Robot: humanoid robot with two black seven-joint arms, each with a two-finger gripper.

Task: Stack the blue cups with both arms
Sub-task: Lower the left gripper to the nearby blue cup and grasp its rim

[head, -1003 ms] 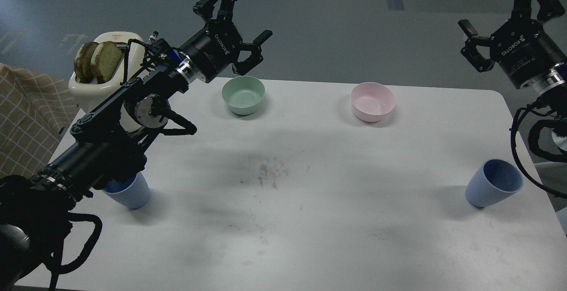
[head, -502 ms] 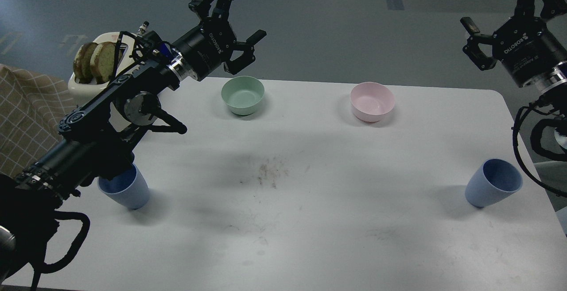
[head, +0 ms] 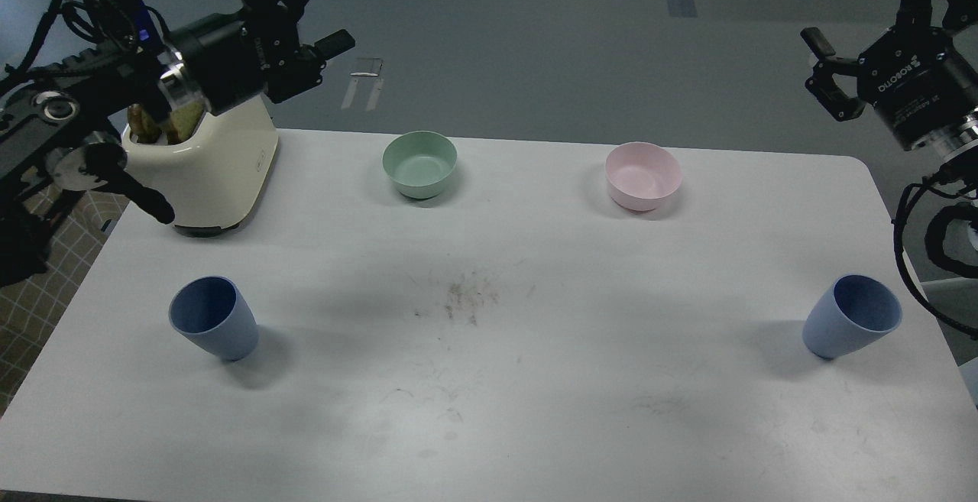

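Note:
Two light-blue cups stand upright on the white table (head: 489, 380). One blue cup (head: 214, 328) is at the front left, the other blue cup (head: 850, 326) at the front right. My left gripper (head: 332, 5) is open and empty, high above the table's back left, over the toaster. My right gripper (head: 879, 1) is open and empty, high beyond the table's back right corner. Both grippers are far from the cups.
A cream toaster (head: 206, 166) with bread slices stands at the back left. A mint-green bowl (head: 419, 163) and a pink bowl (head: 642, 175) sit along the back edge. A checked cloth (head: 46, 273) lies off the left edge.
My left arm has swung far left and up, uncovering the left cup and the toaster. My right gripper has drifted slightly right and up. The cups have not moved.

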